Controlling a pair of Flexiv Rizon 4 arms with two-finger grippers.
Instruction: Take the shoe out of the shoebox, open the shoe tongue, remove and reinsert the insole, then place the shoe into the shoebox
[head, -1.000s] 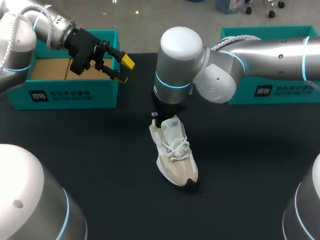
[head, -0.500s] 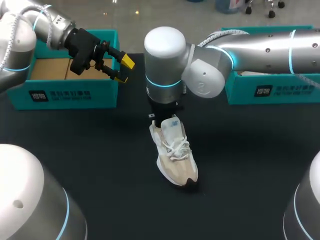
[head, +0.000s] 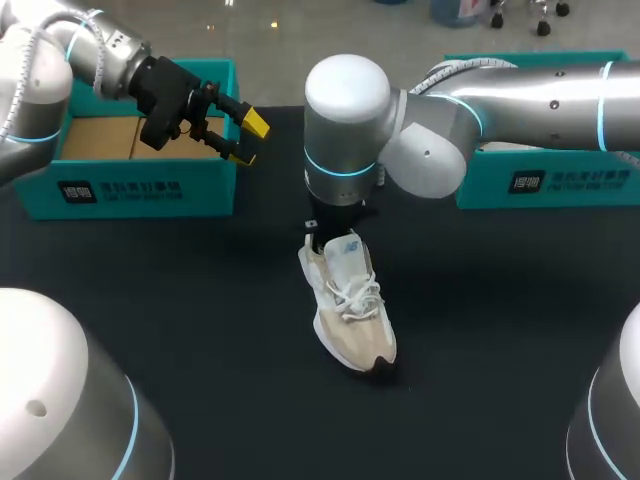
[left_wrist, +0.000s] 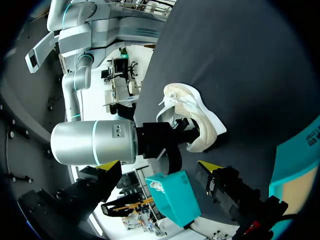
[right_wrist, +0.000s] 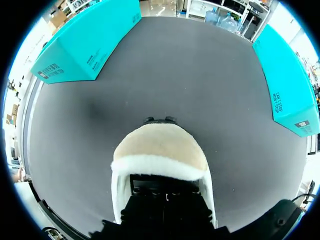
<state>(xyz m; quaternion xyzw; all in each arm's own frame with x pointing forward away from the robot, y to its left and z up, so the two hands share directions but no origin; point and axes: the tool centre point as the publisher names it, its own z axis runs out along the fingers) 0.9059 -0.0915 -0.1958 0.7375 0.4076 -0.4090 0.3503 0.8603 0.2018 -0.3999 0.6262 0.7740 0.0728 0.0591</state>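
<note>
Beneath the right pincer (head: 334, 230), the shoe (head: 352, 305).

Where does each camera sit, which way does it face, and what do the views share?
Head view: above and behind, facing down on the table; both arms show, left gripper open near a shoebox, right arm over the shoe.
Left wrist view: on the left wrist, facing across the table at shoe and right arm; its yellow fingertips show.
Right wrist view: on the right wrist, facing along the shoe, toe to heel; the right gripper shows at the heel.
All three share the shoe.
</note>
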